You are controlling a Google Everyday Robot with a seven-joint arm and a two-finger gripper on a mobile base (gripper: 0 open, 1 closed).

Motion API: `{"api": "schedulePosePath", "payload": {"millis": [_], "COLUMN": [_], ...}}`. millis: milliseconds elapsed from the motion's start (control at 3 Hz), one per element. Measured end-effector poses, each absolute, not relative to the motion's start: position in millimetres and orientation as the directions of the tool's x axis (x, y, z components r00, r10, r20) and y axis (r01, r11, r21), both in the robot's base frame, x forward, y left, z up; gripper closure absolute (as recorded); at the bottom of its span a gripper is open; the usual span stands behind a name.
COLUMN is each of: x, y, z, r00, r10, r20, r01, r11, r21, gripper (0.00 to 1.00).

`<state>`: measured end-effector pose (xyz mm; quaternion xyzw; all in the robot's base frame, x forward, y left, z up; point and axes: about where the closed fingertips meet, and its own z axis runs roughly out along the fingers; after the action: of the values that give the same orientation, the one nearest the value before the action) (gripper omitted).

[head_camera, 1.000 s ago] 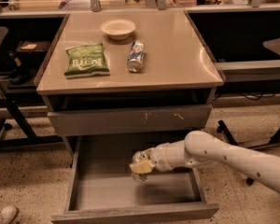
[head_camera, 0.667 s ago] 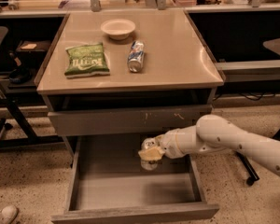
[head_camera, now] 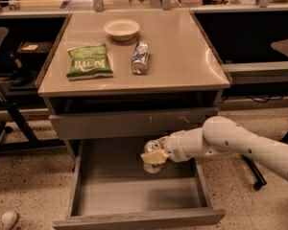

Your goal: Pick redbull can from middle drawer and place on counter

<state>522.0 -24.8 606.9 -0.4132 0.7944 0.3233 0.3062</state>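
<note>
The middle drawer is pulled open below the cabinet, its grey floor bare. My gripper is shut on the redbull can, a pale silvery can with its shiny top showing, held upright above the drawer's back part, just under the scratched drawer front. My white arm reaches in from the right. The tan counter lies above, its right half bare.
On the counter are a green chip bag, a white bowl and a blue-and-white can lying on its side. A black chair stands at the left, a desk edge at the right.
My gripper has lifted the can up out of the drawer and moved it slightly right, toward the drawer front above.
</note>
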Motion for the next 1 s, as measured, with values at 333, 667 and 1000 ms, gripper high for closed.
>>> {"api": "schedulePosePath", "payload": {"millis": [333,667,1000], "x": [510.8,501.0,500.8], "y": [-26.9,-30.4,-30.1], "z": [651.9,714.3,714.0], "r00": [-0.384,-0.277,-0.278], "r10": [-0.464,-0.487,-0.488], "r20": [-0.798,-0.828,-0.828], "r01": [-0.877,-0.884,-0.884], "r11": [0.455,0.467,0.467], "r21": [0.157,0.021,0.022], "gripper": [1.0,1.0,1.0]}}
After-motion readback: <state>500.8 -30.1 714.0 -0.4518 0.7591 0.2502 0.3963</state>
